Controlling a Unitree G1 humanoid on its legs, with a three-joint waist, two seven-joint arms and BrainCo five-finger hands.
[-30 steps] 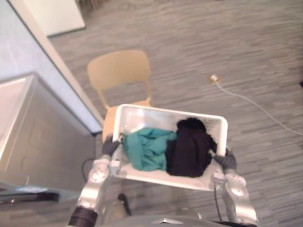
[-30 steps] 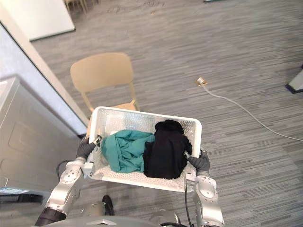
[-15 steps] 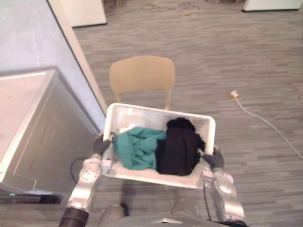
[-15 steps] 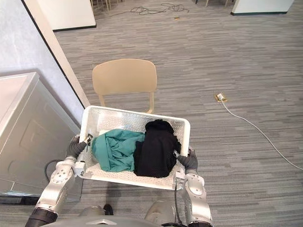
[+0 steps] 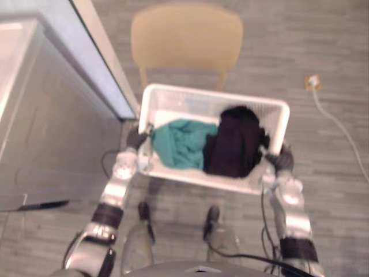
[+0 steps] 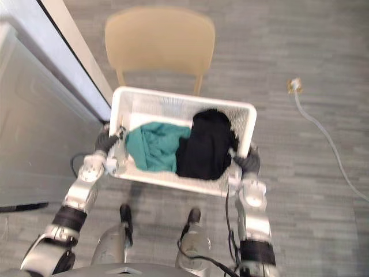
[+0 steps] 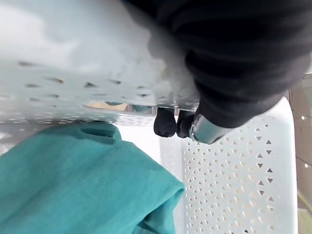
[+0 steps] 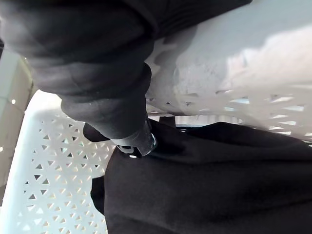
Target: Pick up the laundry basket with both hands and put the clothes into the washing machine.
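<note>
White laundry basket (image 5: 213, 95): left hand (image 5: 136, 138) and right hand (image 5: 282, 158) curl round its end handles; teal garment (image 5: 184, 144) and black garment (image 5: 236, 147) lie inside.

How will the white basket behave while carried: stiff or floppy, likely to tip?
Probably stiff: the basket looks square though held only at its ends by left hand and right hand. Likely light: perforated walls, few clothes inside.

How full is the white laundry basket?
Partly full. The laundry basket holds a teal garment beside a black garment, and its far mesh wall is bare. The left hand and right hand grip its ends.
</note>
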